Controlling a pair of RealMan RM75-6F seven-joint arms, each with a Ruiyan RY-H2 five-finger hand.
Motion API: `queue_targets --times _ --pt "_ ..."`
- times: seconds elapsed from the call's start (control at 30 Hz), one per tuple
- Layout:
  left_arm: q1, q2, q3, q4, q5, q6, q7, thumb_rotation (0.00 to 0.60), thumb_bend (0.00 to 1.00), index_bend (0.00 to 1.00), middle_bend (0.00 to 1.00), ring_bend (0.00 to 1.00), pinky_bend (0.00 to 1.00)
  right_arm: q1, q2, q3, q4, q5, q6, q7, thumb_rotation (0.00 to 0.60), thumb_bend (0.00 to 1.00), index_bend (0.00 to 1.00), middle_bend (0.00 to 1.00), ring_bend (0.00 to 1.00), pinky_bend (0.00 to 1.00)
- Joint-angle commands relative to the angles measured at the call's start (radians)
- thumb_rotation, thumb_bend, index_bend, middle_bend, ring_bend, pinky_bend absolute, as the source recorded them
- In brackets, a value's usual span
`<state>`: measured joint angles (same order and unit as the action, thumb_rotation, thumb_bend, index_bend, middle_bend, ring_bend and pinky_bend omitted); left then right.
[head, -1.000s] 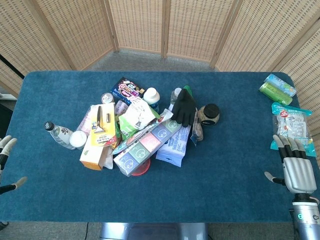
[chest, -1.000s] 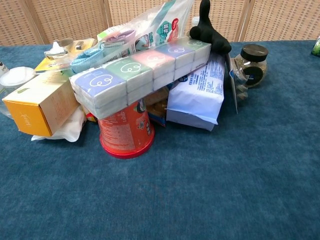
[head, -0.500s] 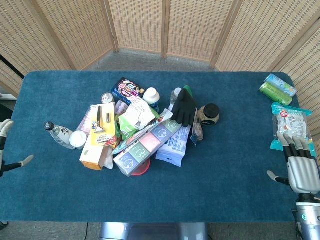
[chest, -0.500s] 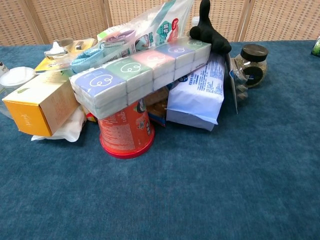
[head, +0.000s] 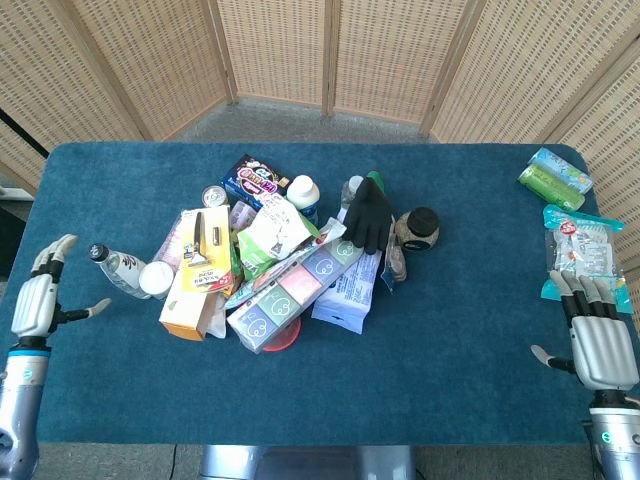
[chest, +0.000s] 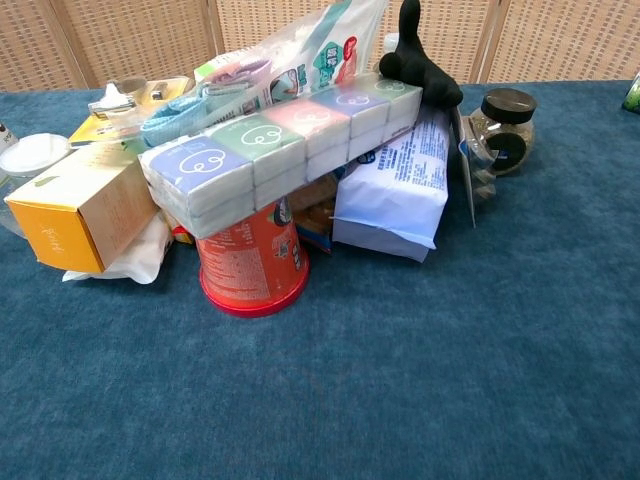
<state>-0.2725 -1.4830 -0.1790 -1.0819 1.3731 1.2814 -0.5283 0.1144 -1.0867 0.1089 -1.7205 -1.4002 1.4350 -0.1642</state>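
Note:
My left hand (head: 38, 295) hovers open over the table's left edge, fingers spread, nearest a small clear bottle (head: 117, 268) lying on its side. At the right front edge my right hand (head: 598, 340) is open too, fingers straight, just below a packet in a clear wrapper (head: 583, 250). Neither hand touches anything. Between them lies a heap of goods: a long pack of pastel tissue packets (chest: 275, 145), a red cup (chest: 251, 268) beneath it, a yellow box (chest: 75, 215), a blue-white bag (chest: 400, 185), a black glove (head: 368, 213) and a dark-lidded jar (chest: 503, 130). The chest view shows no hand.
Two green and blue rolls (head: 555, 177) lie at the far right corner. A dark snack box (head: 253, 181), a small can (head: 215, 195) and a white bottle (head: 303, 192) sit at the heap's back. Blue cloth (head: 450, 330) covers the table; wicker screens (head: 330, 50) stand behind.
My left hand has risen into view at the left edge and moved inward toward the small bottle. The right hand has barely shifted. The heap is unchanged.

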Motion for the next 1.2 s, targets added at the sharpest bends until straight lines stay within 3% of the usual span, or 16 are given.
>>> queue_targets --times 0.03,0.4,0.47,0.5,0.57,0.67,0.77,0.97,1.2 --pt "-0.026 -0.024 -0.012 0.021 -0.01 -0.027 0.003 0.6 0.0 0.0 0.0 0.0 0.0 0.0 0.001 0.001 0.0 0.004 -0.001 0.003 0.6 0.0 0.0 0.0 0.0 0.0" --pt "-0.119 -0.114 -0.017 0.098 0.005 -0.104 -0.011 0.6 0.0 0.0 0.0 0.0 0.01 -0.001 0.007 0.005 0.0 0.013 -0.001 0.022 0.6 0.0 0.0 0.0 0.0 0.0" --pt "-0.131 -0.122 -0.019 0.099 0.001 -0.118 -0.018 0.6 0.0 0.01 0.0 0.0 0.09 -0.002 0.009 0.004 -0.001 0.011 0.0 0.026 0.6 0.0 0.0 0.0 0.0 0.0" --pt "-0.134 -0.127 -0.023 0.102 -0.002 -0.118 -0.017 0.6 0.0 0.04 0.01 0.01 0.19 -0.002 0.011 0.004 -0.002 0.009 0.0 0.029 0.6 0.0 0.0 0.0 0.0 0.0" --pt "-0.14 -0.141 -0.031 0.105 -0.011 -0.117 -0.017 0.6 0.0 0.19 0.14 0.11 0.37 -0.002 0.013 0.004 -0.003 0.007 0.002 0.033 0.6 0.0 0.0 0.0 0.0 0.0" --pt "-0.143 -0.159 -0.039 0.115 -0.019 -0.099 0.005 0.6 0.0 0.59 0.56 0.52 0.69 -0.003 0.014 0.003 -0.006 0.004 0.003 0.037 0.6 0.0 0.0 0.0 0.0 0.0" --pt "-0.135 -0.164 -0.043 0.114 -0.023 -0.072 0.017 0.6 0.01 0.79 0.77 0.71 0.8 -0.003 0.016 0.002 -0.006 0.005 0.002 0.038 0.6 0.0 0.0 0.0 0.0 0.0" --pt "-0.102 -0.106 -0.056 0.064 -0.027 -0.007 0.027 0.6 0.04 0.83 0.8 0.73 0.82 -0.004 0.017 0.0 -0.009 0.007 0.0 0.036 0.6 0.0 0.0 0.0 0.0 0.0" --pt "-0.055 0.022 -0.082 -0.069 -0.009 0.102 0.038 0.6 0.03 0.83 0.81 0.73 0.82 -0.003 0.017 -0.004 -0.019 0.003 -0.001 0.026 0.6 0.0 0.0 0.0 0.0 0.0"
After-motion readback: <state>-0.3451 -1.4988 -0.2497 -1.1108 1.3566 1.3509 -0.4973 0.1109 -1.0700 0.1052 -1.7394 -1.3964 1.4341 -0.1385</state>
